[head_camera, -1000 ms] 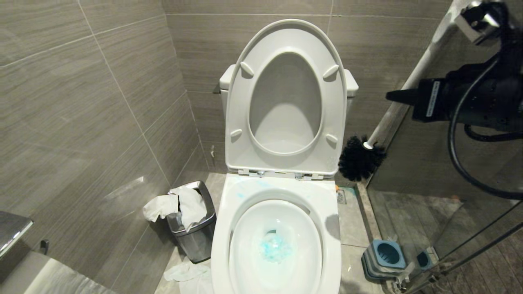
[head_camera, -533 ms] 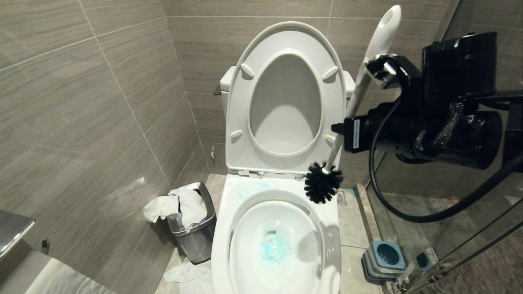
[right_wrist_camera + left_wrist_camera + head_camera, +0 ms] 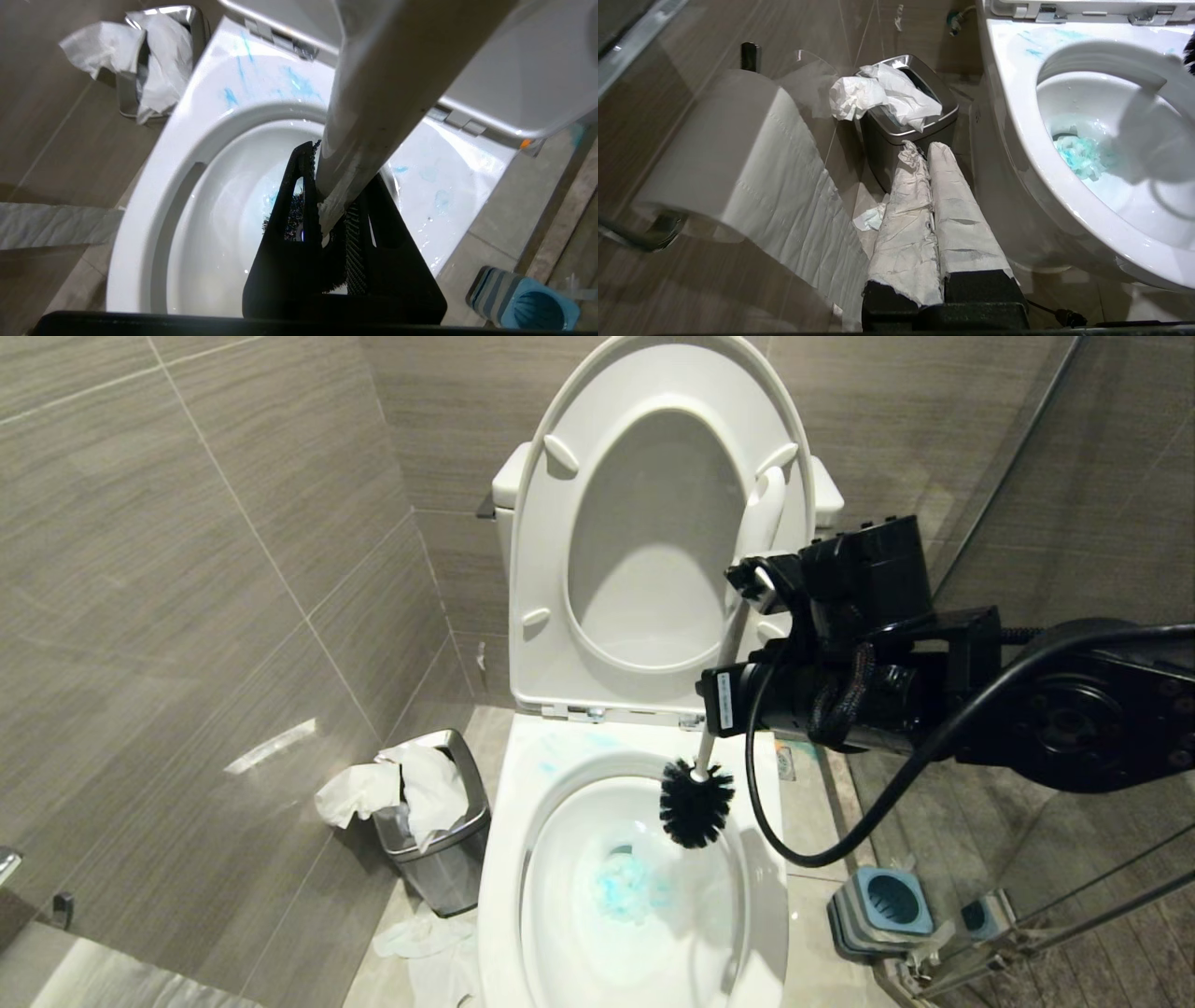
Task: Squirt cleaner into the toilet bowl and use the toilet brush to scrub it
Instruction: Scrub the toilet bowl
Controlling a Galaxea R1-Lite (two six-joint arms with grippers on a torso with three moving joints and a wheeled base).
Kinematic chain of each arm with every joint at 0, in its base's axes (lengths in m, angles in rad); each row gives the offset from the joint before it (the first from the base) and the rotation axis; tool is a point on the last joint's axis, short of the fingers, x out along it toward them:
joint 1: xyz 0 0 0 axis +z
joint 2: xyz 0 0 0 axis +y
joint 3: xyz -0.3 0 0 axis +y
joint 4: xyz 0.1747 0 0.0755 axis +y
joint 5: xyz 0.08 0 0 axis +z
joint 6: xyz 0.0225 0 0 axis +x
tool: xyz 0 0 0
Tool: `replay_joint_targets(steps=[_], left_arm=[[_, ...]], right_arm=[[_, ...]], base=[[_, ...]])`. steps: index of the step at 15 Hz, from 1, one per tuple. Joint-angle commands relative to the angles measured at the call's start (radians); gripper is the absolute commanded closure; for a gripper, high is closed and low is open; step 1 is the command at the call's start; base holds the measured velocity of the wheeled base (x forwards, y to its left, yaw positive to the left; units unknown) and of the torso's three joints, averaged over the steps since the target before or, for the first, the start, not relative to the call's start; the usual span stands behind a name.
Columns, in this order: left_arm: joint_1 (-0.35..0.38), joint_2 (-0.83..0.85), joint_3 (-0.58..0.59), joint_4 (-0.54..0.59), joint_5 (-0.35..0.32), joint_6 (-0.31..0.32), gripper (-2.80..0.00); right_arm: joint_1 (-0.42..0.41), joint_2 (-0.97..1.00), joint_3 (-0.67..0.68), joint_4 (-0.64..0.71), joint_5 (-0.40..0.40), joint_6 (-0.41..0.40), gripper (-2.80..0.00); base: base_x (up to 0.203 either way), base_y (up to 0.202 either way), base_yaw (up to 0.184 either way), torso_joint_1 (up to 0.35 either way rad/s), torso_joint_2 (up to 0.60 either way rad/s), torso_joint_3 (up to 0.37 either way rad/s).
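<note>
Grey-tiled stall — right gripper jaws clamped on white toilet brush, black bristles above blue-tinted toilet bowl.

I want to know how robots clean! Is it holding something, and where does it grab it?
The right gripper holds the toilet brush by its white handle, partway down. The left gripper holds nothing.

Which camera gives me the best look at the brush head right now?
The head view: the whole black brush head shows, hanging over the toilet bowl. In the right wrist view the right pincer hides most of it; the left wrist view catches only a sliver.
</note>
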Motion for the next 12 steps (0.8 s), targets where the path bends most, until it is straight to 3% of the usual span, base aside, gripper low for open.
replay_joint_targets(steps=[1,12], left_arm=[[0.001,0.000,0.000,0.000,0.000,0.001,0.00],[0.001,0.000,0.002,-0.001,-0.002,-0.003,0.00]], right_arm=[[0.022,0.041,0.000,0.000,-0.001,0.003,0.00],[0.077,0.296,-0.105,-0.120,-0.079,-0.011,0.00]], base=[[0.000,0.000,0.000,0.002,0.01,-0.144],[0.000,0.000,0.000,0.001,0.00,-0.013]])
